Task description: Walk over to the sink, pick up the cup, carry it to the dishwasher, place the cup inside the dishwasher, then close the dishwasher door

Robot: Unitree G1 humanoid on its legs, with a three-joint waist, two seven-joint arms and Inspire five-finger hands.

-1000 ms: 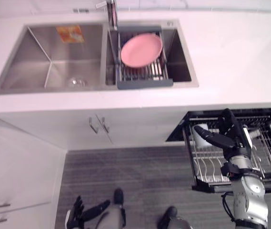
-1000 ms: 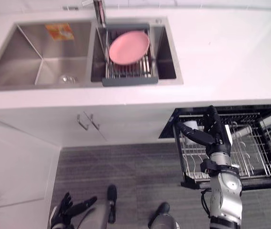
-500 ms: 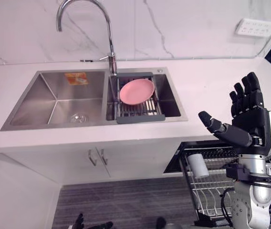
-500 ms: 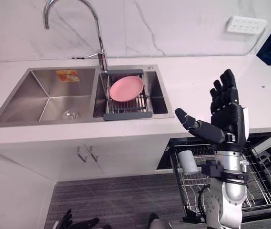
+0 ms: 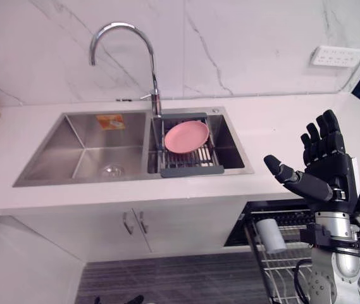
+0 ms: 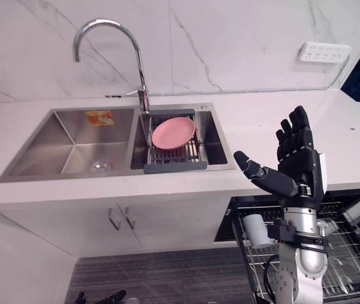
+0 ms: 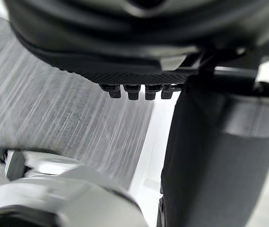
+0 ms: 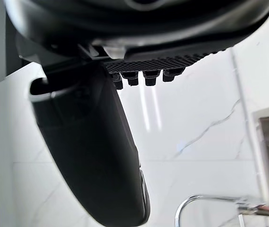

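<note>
Sink, left basin: one sticker. Right basin, at 3 o'clock: grey drain rack holding a pink plate. Dishwasher rack, at 5 o'clock from the sink: your white cup sits among its wires. Left hand hangs relaxed and unloaded over grey striped floor. Right hand is raised at 12 o'clock of the cup, fingers straight and spread. White counter, marble wall, wall socket.
</note>
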